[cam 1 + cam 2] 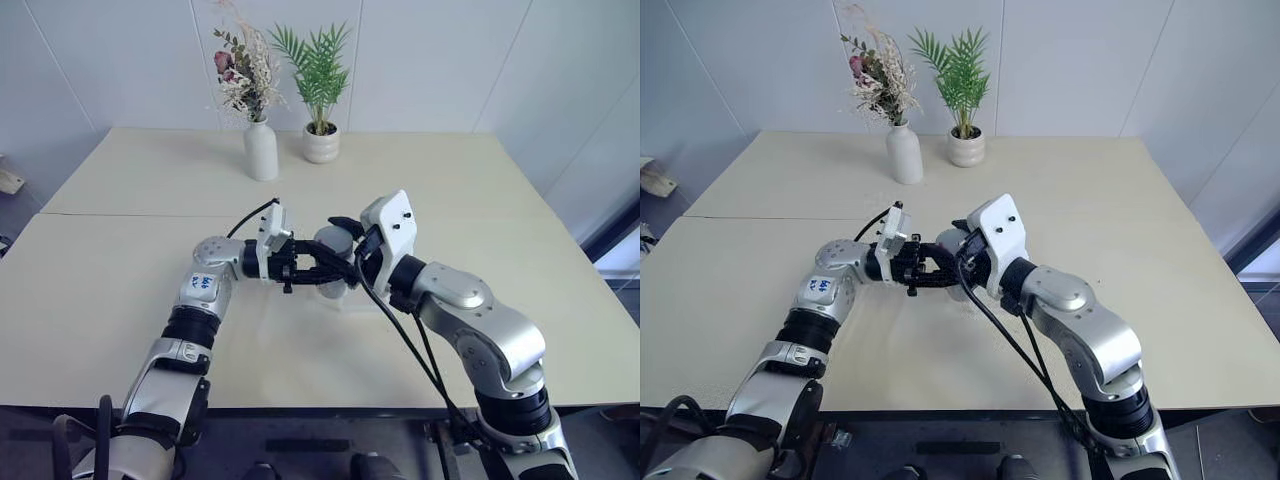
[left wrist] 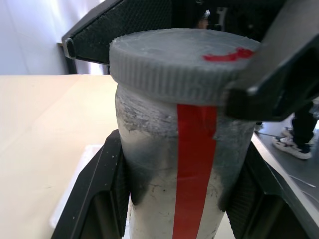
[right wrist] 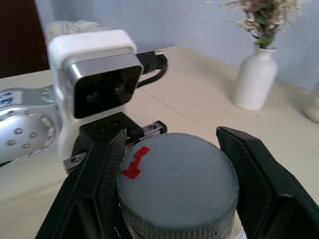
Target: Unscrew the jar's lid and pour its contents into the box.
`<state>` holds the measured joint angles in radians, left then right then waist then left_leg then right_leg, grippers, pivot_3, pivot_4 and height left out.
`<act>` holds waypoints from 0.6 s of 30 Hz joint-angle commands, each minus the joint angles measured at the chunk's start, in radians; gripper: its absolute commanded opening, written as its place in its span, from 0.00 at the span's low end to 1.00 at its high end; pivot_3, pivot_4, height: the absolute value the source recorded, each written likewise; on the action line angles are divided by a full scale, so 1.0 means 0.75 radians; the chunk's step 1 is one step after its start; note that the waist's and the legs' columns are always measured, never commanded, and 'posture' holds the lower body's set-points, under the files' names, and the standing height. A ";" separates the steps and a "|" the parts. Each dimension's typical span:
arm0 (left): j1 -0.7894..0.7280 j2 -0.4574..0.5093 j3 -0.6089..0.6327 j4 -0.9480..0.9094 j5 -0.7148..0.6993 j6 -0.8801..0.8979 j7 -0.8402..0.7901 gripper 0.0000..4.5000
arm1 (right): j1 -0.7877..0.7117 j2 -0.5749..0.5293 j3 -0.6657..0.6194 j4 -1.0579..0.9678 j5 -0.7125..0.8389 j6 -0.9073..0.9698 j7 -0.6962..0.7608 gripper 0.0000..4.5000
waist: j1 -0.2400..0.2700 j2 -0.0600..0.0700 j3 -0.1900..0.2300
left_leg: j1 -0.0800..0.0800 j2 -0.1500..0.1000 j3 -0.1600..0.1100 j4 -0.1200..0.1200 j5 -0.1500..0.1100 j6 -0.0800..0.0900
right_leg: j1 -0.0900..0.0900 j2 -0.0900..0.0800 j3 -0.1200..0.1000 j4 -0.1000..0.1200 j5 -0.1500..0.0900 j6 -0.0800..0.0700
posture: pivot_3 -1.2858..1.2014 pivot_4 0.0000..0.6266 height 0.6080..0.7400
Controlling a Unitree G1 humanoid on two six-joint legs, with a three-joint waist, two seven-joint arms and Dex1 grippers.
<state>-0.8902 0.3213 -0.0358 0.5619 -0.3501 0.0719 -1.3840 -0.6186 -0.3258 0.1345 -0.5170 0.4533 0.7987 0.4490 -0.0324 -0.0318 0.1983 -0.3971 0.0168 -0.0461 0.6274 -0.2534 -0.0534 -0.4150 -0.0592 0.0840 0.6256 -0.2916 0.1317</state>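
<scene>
Gripping rigid jar [image 2: 169, 164] in left gripper [image 1: 318, 268], right gripper [image 3: 172, 199] pinching ribbed lid [image 3: 177, 184] above; likely light, slick-walled.

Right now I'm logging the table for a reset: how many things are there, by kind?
Jar: 1
Lid: 1
Clear box: 1
White vase of dried flowers: 1
Potted palm in a white pot: 1
Total: 5
</scene>
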 commanded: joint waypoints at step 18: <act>-0.012 0.038 0.006 -0.099 -0.048 0.058 -0.143 0.46 | -0.119 -0.226 0.001 0.097 0.210 -0.114 0.616 0.57 | 0.003 0.000 0.000 | 0.000 0.000 0.000 0.001 0.000 0.000 | 0.000 0.000 0.000 0.000 0.000 0.000 | 0.52 0.24 1.00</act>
<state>-0.8849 0.3355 -0.0643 0.4901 -0.3526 0.1017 -1.4932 -0.7007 -0.4841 0.1128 -0.3967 0.5569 0.7344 0.8268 -0.0302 -0.0318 0.1983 -0.3974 0.0168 -0.0463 0.6282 -0.2535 -0.0532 -0.4150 -0.0591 0.0840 0.6254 -0.2916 0.1317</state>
